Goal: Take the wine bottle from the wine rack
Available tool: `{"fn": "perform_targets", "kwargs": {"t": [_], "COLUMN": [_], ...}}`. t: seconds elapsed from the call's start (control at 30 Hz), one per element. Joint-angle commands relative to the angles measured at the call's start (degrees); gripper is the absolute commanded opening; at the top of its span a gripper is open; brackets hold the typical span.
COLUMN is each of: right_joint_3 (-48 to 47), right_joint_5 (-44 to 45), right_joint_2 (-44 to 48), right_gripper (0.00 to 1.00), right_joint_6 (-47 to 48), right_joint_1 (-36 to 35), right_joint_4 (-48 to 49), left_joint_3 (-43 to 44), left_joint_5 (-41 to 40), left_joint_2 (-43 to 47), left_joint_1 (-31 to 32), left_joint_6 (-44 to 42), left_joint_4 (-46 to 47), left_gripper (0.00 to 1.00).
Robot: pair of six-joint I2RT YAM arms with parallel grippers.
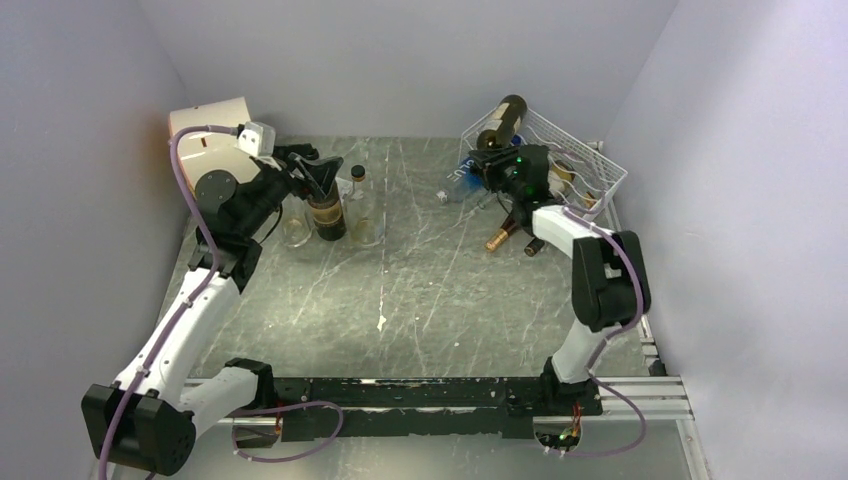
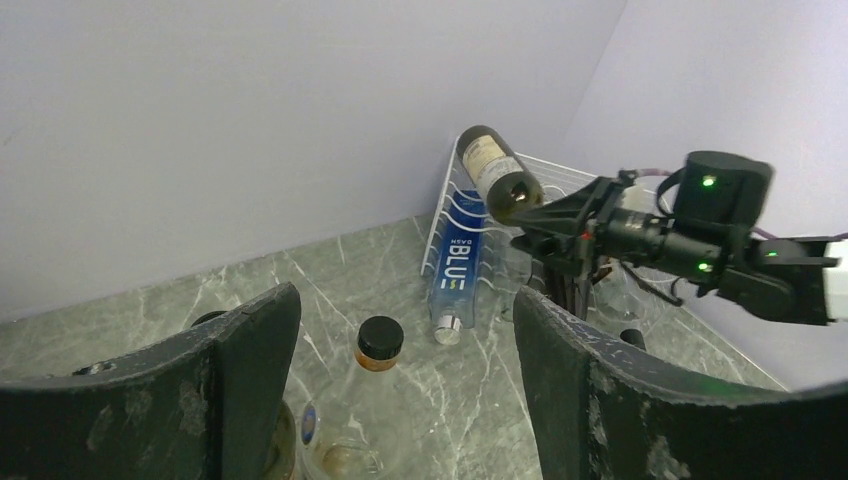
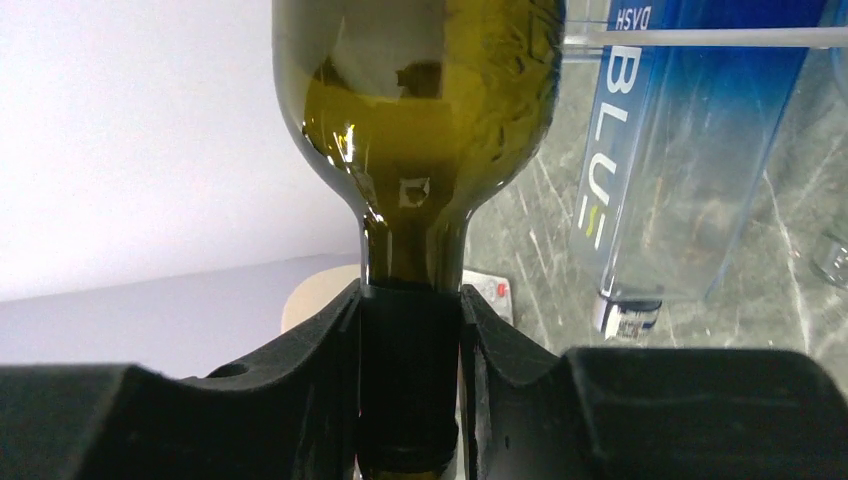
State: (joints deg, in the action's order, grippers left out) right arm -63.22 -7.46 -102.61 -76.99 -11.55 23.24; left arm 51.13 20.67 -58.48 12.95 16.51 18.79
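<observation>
The white wire wine rack [image 1: 585, 165] stands at the back right. A dark green wine bottle [image 1: 502, 118] tilts over the rack's left end with its base raised. My right gripper [image 1: 492, 157] is shut on its neck. In the right wrist view the fingers [image 3: 505, 360] clamp the black-foiled neck and the bottle's shoulder [image 3: 420, 110] fills the top. The left wrist view shows the bottle [image 2: 497, 172], the rack [image 2: 570, 185] and the right gripper [image 2: 545, 225]. My left gripper [image 2: 400, 400] is open and empty, far left over other bottles [image 1: 322, 178].
A blue water bottle [image 1: 460, 182] lies on the rack's left side, also in the left wrist view [image 2: 458, 262]. Two more bottle necks [image 1: 502, 238] stick out of the rack front. A dark bottle [image 1: 327, 215] and a clear flask [image 2: 378, 345] stand under my left gripper. A cream drum [image 1: 212, 125] stands at back left.
</observation>
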Motion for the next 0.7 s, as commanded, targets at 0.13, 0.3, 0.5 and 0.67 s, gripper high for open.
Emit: {"fn": "perform_targets", "kwargs": {"t": [0.13,0.3,0.5,0.67], "right_joint_3": [7.86,12.51,18.81,19.38], "right_joint_5": [-8.46,-12.93,-19.13,-24.97], "right_joint_2": [18.60,29.09,39.24,44.13], "right_gripper": [0.00,0.00,0.00,0.00], "right_joint_6": [2.82,8.55,8.91,14.58], "right_joint_1": [5.73,7.77,10.18,10.64], "right_joint_4": [8.00,-0.01,-7.49,-19.49], "left_joint_3": [0.12,0.15,0.05,-0.09], "left_joint_5": [2.32,3.24,5.02,7.56], "left_joint_2": [-1.16,-1.87,-2.87,-4.12], "left_joint_1": [-0.14,-0.12,0.18,2.95], "left_joint_6": [0.43,0.93,2.22,0.85], "left_joint_4": [2.52,2.70,3.66,5.33], "left_gripper": [0.81,0.81,0.81,0.81]}}
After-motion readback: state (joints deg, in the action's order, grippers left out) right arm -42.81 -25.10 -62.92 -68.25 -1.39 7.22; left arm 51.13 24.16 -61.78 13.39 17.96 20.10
